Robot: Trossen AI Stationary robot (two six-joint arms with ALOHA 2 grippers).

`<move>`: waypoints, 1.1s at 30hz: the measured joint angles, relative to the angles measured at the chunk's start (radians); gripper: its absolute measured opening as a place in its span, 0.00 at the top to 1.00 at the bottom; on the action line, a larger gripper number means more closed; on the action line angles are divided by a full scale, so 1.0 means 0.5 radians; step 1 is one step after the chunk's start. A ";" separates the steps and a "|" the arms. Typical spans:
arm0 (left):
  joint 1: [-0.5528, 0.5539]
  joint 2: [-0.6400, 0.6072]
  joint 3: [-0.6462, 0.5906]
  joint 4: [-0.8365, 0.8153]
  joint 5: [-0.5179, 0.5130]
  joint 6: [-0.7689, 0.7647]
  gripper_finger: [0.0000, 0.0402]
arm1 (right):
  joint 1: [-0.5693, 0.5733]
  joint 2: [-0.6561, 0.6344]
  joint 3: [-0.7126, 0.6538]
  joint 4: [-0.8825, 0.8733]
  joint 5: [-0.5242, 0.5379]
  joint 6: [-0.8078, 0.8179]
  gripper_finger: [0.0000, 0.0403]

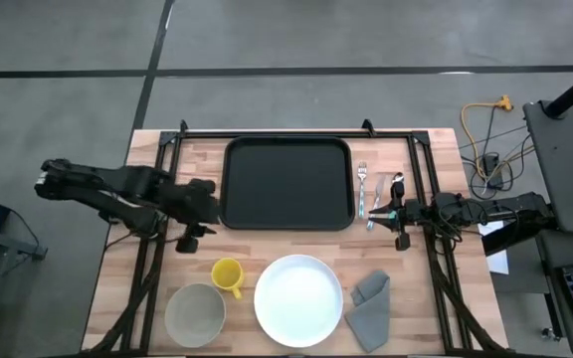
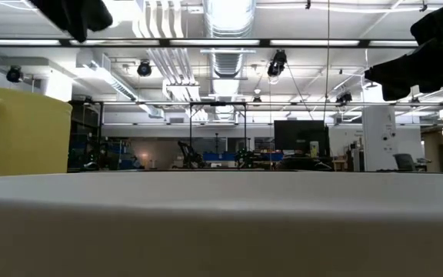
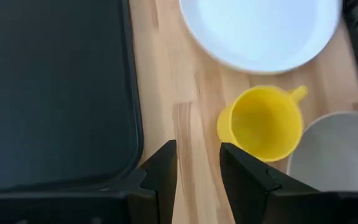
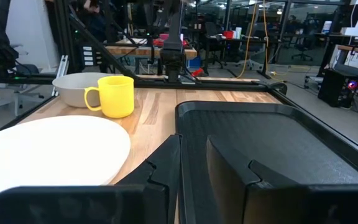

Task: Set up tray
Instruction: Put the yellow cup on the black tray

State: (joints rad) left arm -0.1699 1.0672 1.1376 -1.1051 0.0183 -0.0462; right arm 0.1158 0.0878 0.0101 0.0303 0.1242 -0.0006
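Note:
The black tray (image 1: 286, 184) lies flat on the wooden table at the far middle; it also shows in the left wrist view (image 3: 48, 87) and the right wrist view (image 4: 272, 143). My left gripper (image 1: 205, 214) hovers by the tray's near left corner, its fingers (image 3: 197, 171) slightly apart and empty above bare wood. My right gripper (image 1: 376, 212) hovers at the tray's right side by the cutlery, its fingers (image 4: 193, 165) slightly apart and empty.
A fork (image 1: 362, 187) and a knife (image 1: 396, 185) lie right of the tray. Along the near edge stand a grey bowl (image 1: 195, 313), a yellow mug (image 1: 227, 275) and a white plate (image 1: 298, 298), with a folded grey napkin (image 1: 370, 308) beside them.

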 joint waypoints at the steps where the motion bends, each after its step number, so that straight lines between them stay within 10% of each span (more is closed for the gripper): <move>1: 0.000 0.027 -0.013 -0.003 0.000 -0.013 0.75 | 0.000 0.000 0.000 0.000 0.000 0.000 0.81; 33: -0.501 0.256 -0.310 0.326 0.001 -0.735 0.75 | 0.000 0.000 -0.001 0.001 0.000 0.000 0.81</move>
State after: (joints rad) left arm -0.4206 1.1953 0.9825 -0.9420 0.0189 -0.4137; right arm 0.1156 0.0879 0.0097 0.0307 0.1242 -0.0006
